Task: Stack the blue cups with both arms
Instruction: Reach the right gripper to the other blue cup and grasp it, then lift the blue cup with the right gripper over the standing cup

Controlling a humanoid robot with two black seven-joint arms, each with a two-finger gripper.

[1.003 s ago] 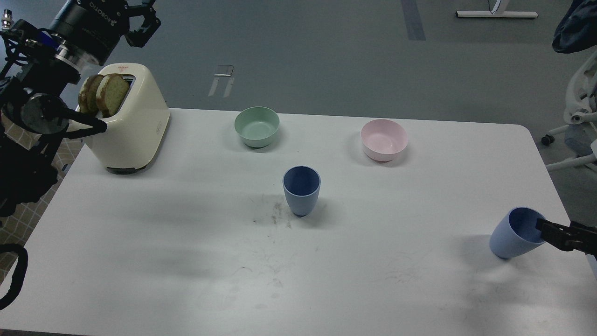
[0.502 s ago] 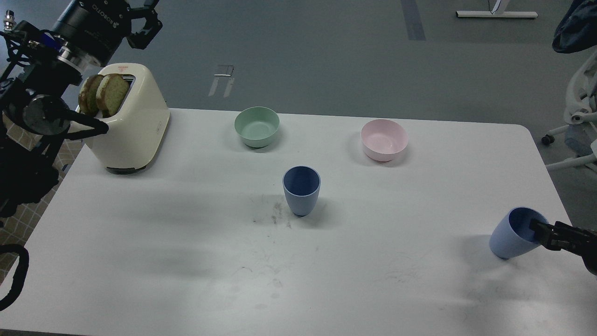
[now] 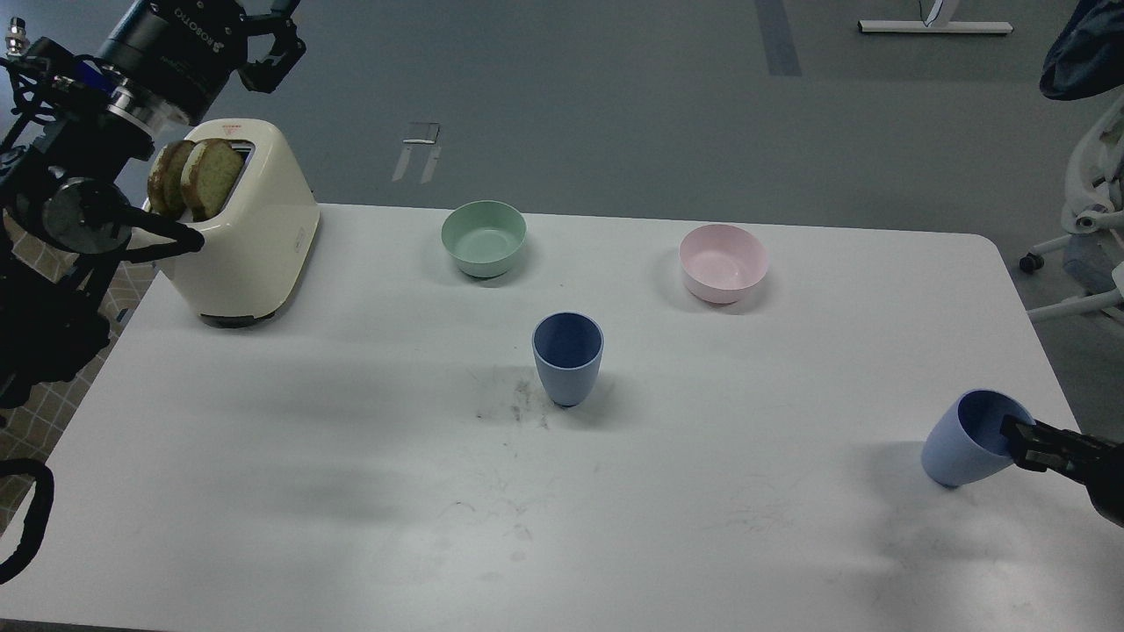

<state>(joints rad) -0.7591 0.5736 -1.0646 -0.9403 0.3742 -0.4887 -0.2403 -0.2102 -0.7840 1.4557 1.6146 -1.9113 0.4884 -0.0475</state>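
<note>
A white table (image 3: 351,491) carries a cream toaster (image 3: 250,228), a green bowl (image 3: 483,237), a pink bowl (image 3: 723,262) and two blue cups, one central (image 3: 567,358), one tilted (image 3: 966,443) at the right jaws.

Right gripper (image 3: 1017,434) pinching the rim of a tilted blue cup (image 3: 961,449) near the table (image 3: 351,456) edge. Second blue cup (image 3: 567,358) upright mid-table. Left gripper (image 3: 272,44) raised above the toaster (image 3: 250,228), fingers apart.

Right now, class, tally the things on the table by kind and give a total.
Blue cups: 2 (centre cup, tilted cup at the right gripper)
Bowls: 2 (green bowl, pink bowl)
Toaster: 1
Total: 5
</note>
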